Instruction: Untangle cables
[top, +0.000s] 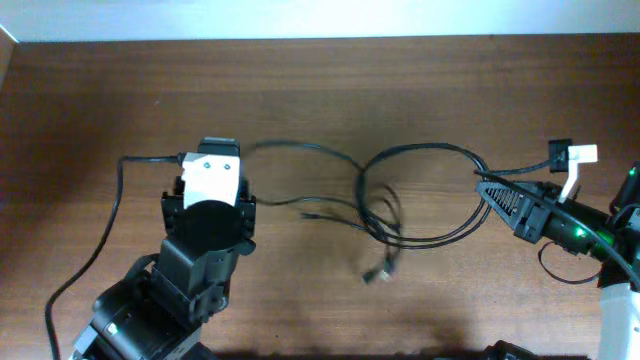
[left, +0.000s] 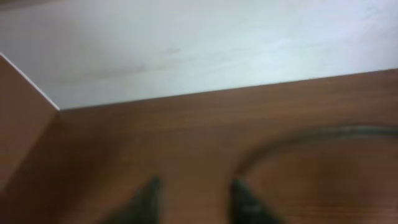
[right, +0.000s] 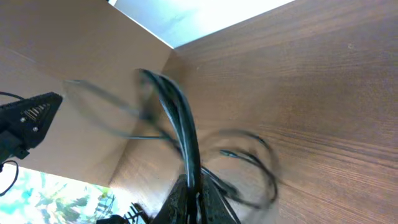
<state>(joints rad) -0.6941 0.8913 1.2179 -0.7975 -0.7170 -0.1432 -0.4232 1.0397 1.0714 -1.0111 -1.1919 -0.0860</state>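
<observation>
**Thin black cables** (top: 430, 147): loose overlapping loops hanging above brown wood-grain tabletop (top: 300, 80), centre to right of centre. One strand runs left, ending near left arm's head. Small plug end (top: 372, 277) hangs at near side of tangle.

**Right end effector** (right: 194, 190): clenched on bundle of strands at loops' right edge; strands fan out from jaws.

**Left end effector** (left: 196, 200): released, fingers apart, nothing between them. Blurred arc to its right, probably cable strand, clear of fingers.
</observation>
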